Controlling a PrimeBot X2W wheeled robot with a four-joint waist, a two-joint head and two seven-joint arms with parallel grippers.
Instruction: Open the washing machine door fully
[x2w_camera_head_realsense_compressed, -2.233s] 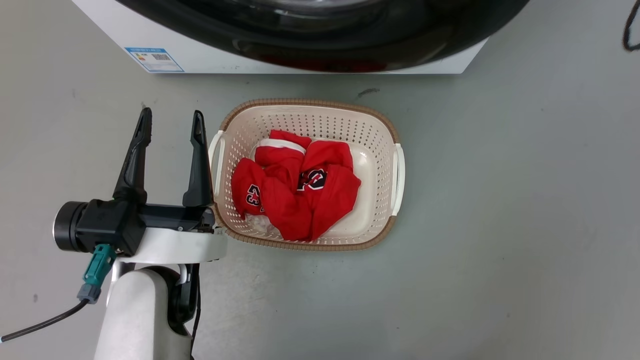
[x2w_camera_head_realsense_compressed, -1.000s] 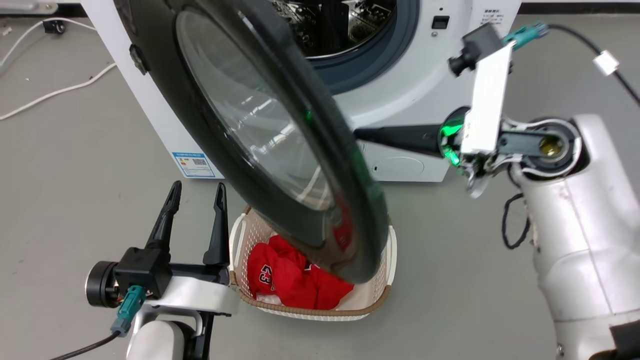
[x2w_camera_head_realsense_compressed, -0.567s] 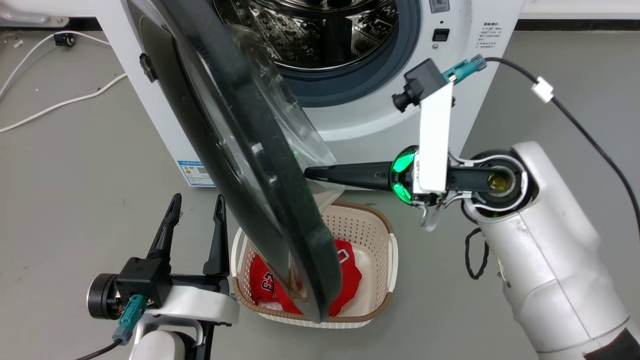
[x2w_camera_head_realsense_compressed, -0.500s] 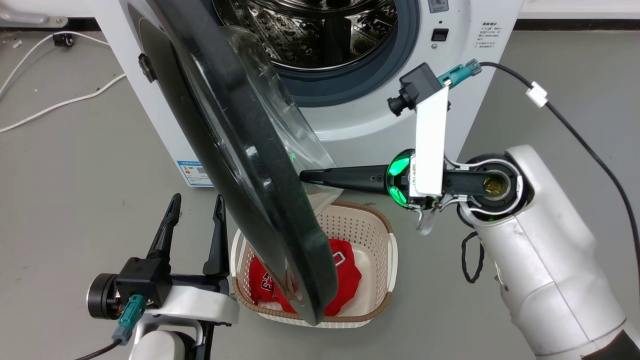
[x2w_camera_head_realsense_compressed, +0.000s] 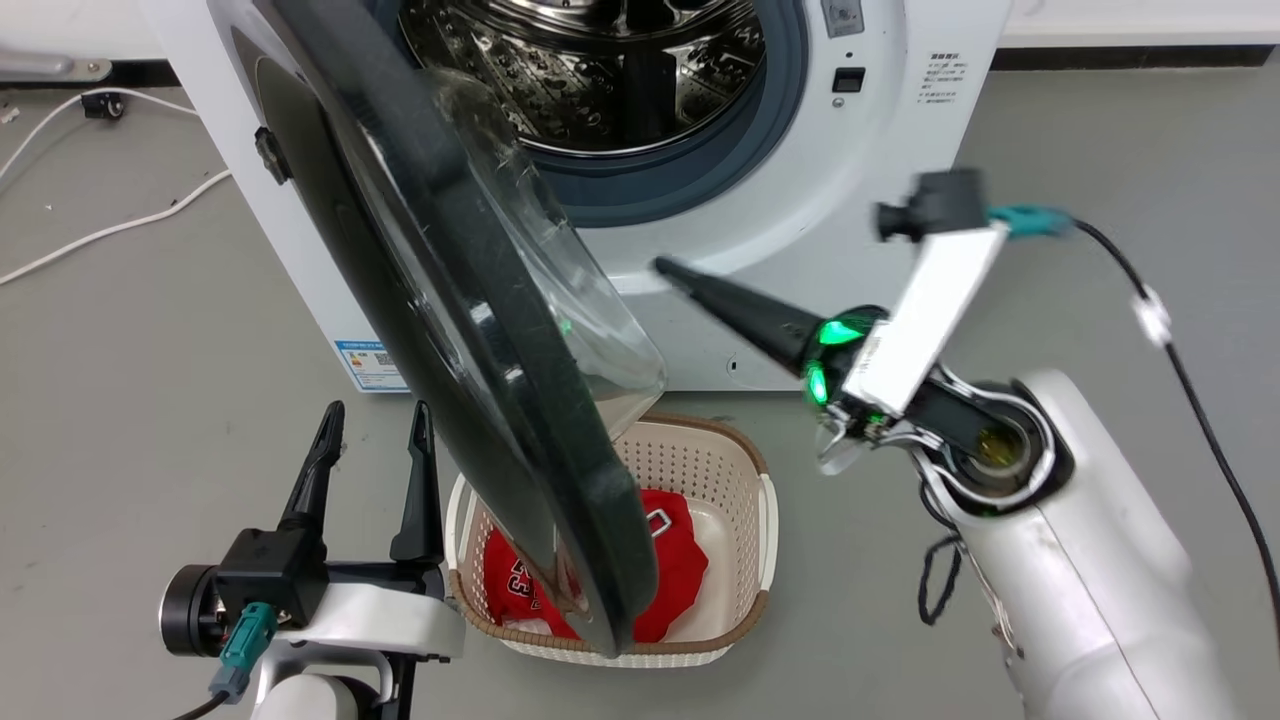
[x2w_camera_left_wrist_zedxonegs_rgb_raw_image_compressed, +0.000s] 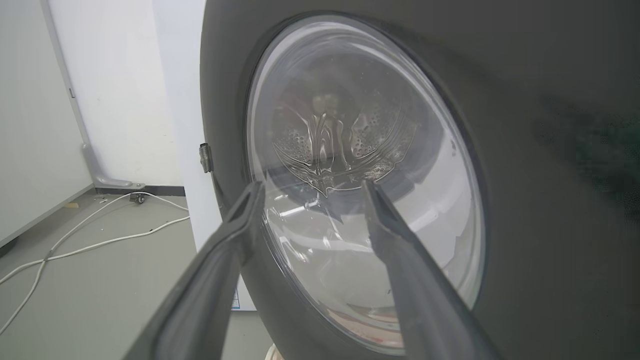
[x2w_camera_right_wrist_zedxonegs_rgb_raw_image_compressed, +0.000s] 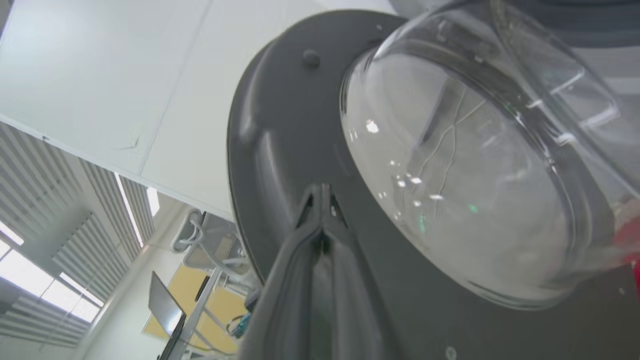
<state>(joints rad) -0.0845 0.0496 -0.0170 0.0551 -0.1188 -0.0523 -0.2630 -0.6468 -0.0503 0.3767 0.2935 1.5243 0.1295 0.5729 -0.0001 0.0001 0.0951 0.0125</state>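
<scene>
Overhead, the head view has the washing machine door (x2w_camera_head_realsense_compressed: 500, 400) standing open between the left gripper (x2w_camera_head_realsense_compressed: 376, 412), spread wide and empty, and the right gripper (x2w_camera_head_realsense_compressed: 668, 268). In the left wrist view, the door's outer face sits just beyond that gripper's fingers. In the right wrist view, the fingers are pressed together on nothing, with the door's inner face beyond them.

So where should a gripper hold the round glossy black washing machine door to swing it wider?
Probably the free edge of the round glossy black washing machine door, farthest from the white machine, coming from the steel drum side, where the right gripper is. That rim looks thin enough to pinch; the bulging clear glass bowl is smooth, rounded.
</scene>
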